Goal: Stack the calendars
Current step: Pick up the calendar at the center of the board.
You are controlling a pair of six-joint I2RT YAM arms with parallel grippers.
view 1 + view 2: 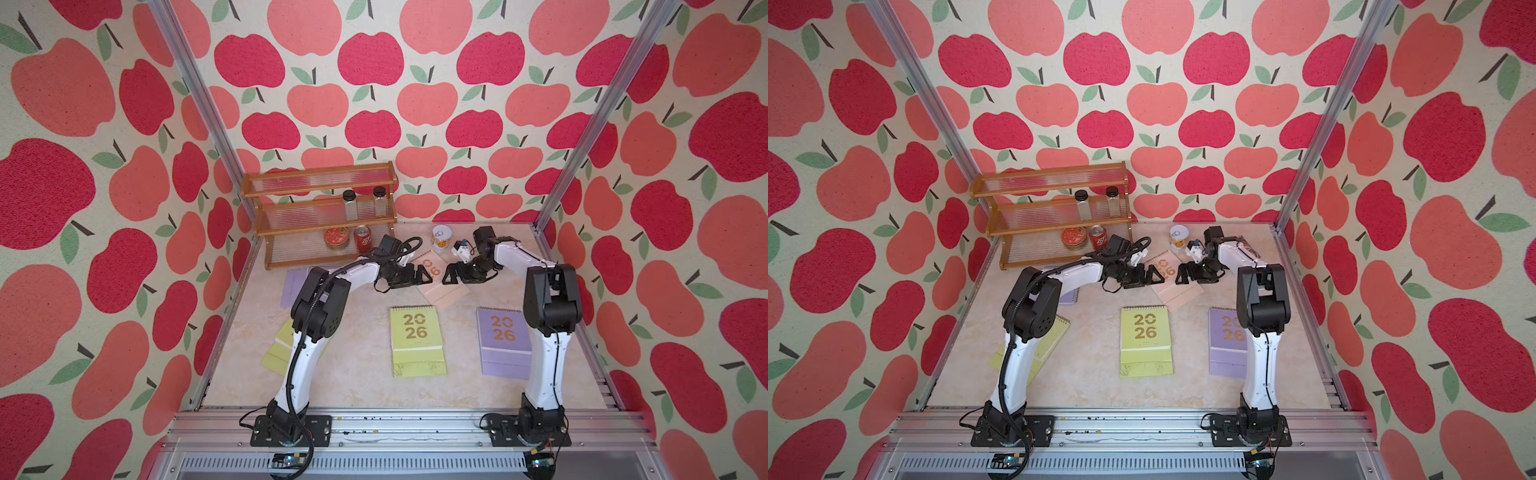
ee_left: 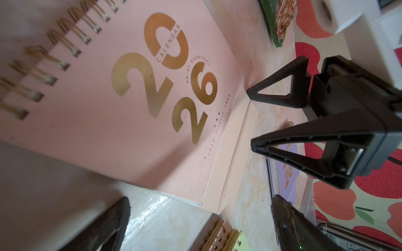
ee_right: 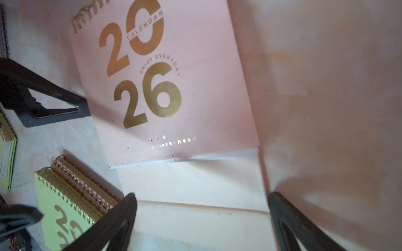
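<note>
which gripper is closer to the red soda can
Left. The left gripper is at the edge of the pink calendar nearest the red soda can; the right gripper is at the opposite edge, farther off.

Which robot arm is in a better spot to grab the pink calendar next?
Probably the right. The right gripper, open, straddles the pink calendar across its flap; the left gripper, also open, frames only a corner.

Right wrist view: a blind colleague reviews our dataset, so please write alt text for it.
A pale pink calendar with gold "20 26" numerals lies flat on a marbled table, the open right gripper straddling its blank end. A yellow-green calendar lies beside it, partly hidden by one gripper finger.
</note>
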